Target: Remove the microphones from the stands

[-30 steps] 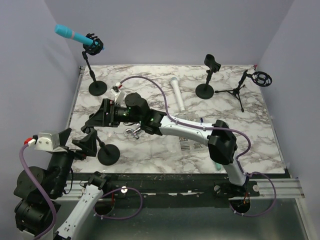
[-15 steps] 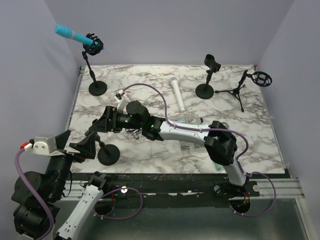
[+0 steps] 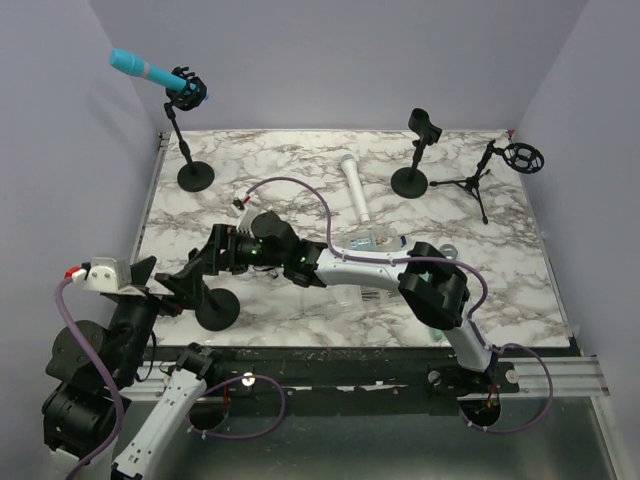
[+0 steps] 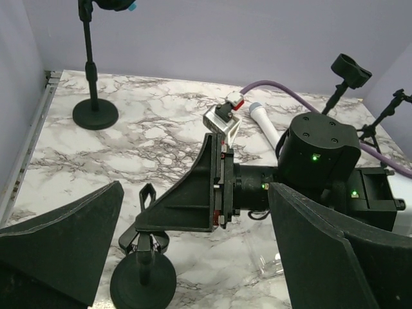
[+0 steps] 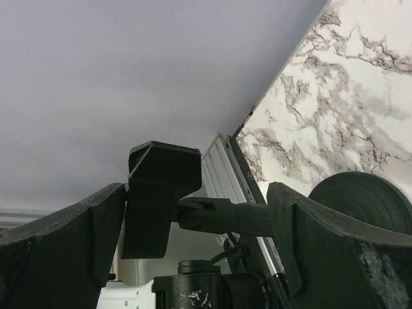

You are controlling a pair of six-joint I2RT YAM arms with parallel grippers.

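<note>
Turquoise microphone (image 3: 140, 68) clipped in far-left stand (image 3: 195, 177), tilted, head up and leftward, well beyond both arms. Left gripper (image 3: 165, 286) likely nearer, gaping wide, holding nothing. Right gripper (image 3: 200, 262) likewise open, straddling clip of empty near stand (image 3: 217, 310).

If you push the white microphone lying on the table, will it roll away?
Probably, yes. The white microphone is a round tube lying on its side on the smooth table, so a sideways push could roll it. One end looks wider, so it may curve rather than go straight.
</note>
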